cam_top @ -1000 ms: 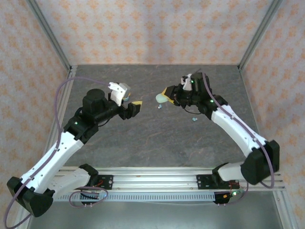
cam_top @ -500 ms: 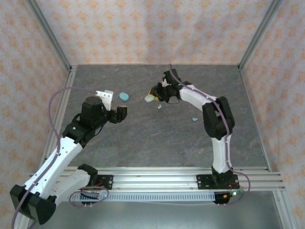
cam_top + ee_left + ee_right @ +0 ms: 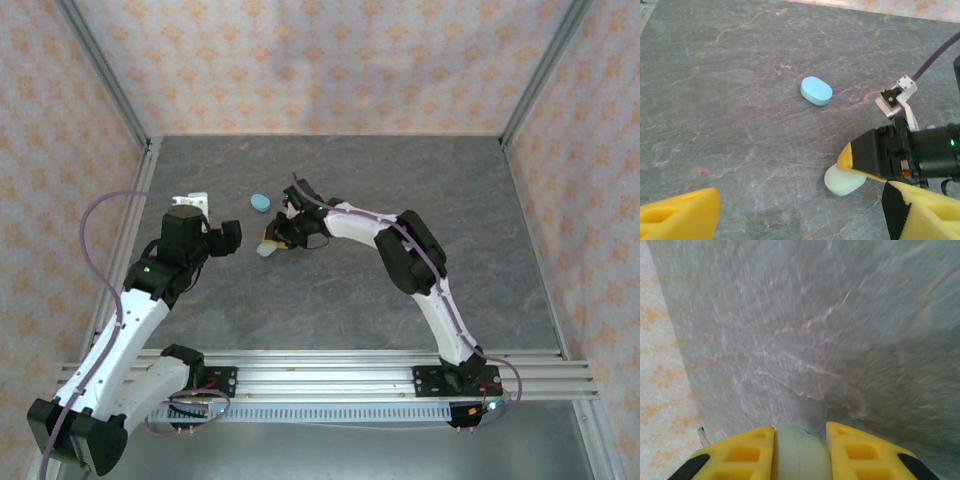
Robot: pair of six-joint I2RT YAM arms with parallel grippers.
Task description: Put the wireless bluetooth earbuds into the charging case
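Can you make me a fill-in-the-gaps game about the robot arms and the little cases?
The left gripper is ___, holding nothing.
The right gripper squeezes the mint case between fingers coloured ___.
Counting the blue case too, the left wrist view shows ___ cases.
Missing words: open, yellow, two.

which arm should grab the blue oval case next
Left, probably: the left pincer is open and empty near the teal-blue oval plastic case, while the right pincer is shut on the pale mint oval plastic case.
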